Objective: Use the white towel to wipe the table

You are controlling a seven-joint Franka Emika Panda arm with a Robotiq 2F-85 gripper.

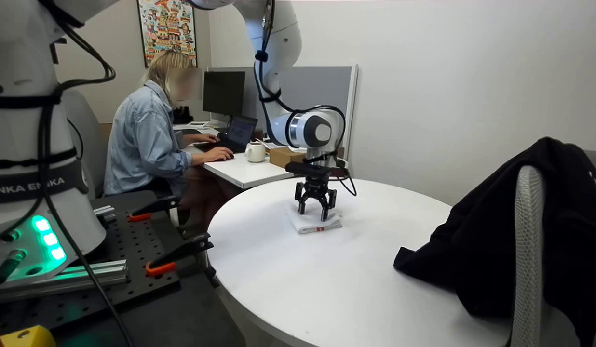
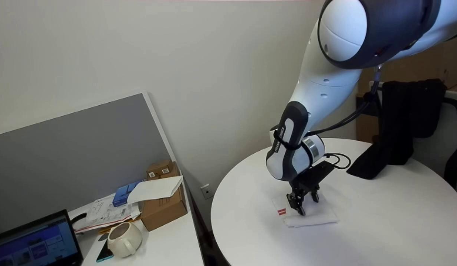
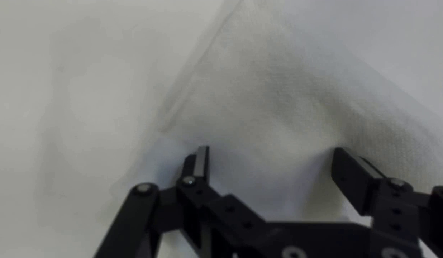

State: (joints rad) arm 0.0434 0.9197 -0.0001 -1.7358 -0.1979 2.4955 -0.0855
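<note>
Your reach looks done: the gripper [image 3: 271,156] stands, jaws wide apart, nothing pinched, over the white towel [image 2: 319,216], folded on the table [image 1: 336,289]; the blurred wrist view leaves contact uncertain. Gripping and wiping look left to do. On the arm [image 2: 324,85] you can read "FRANKA EMIKA", partly covered; text on the laptop [image 2: 32,244] is illegible.

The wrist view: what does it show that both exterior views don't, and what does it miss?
Only the wrist view shows the fine weave of the white towel, close up.
Missing there, but in both exterior views: the towel's red stripes, the black garment, mug and laptop.
All share the open claw, the towel and the table.
</note>
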